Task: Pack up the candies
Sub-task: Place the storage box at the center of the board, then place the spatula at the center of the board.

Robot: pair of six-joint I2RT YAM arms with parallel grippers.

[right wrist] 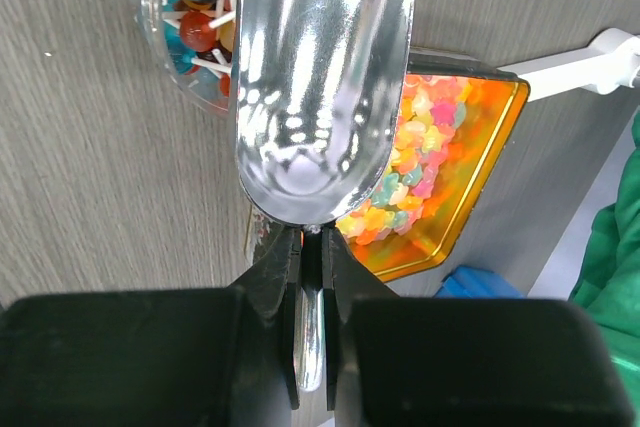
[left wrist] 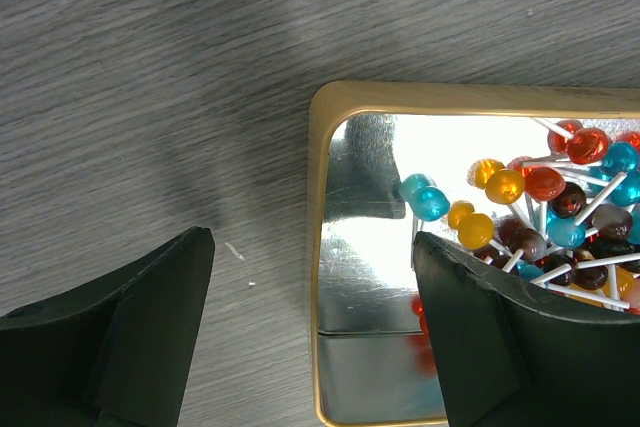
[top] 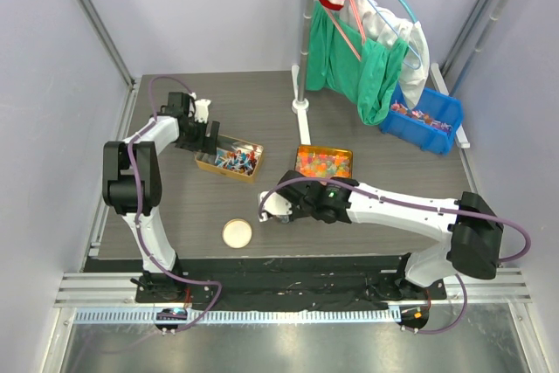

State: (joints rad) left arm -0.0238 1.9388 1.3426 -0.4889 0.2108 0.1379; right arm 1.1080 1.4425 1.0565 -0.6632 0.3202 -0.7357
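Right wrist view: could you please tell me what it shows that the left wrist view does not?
Only the right wrist: the right gripper shut on an empty metal scoop, a tin of jelly pieces, a clear jar. Only the left wrist: the open left gripper straddling a gold tin's wall. Both: lollipops and the grey table.

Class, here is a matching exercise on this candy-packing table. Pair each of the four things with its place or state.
Things:
1 left gripper
2 right gripper
3 jelly sweets
4 blue bin

Place or state:
A at the far right, by the green cloth
B shut on the metal scoop
C open
D in a gold tin

Pairs: 1-C, 2-B, 3-D, 4-A
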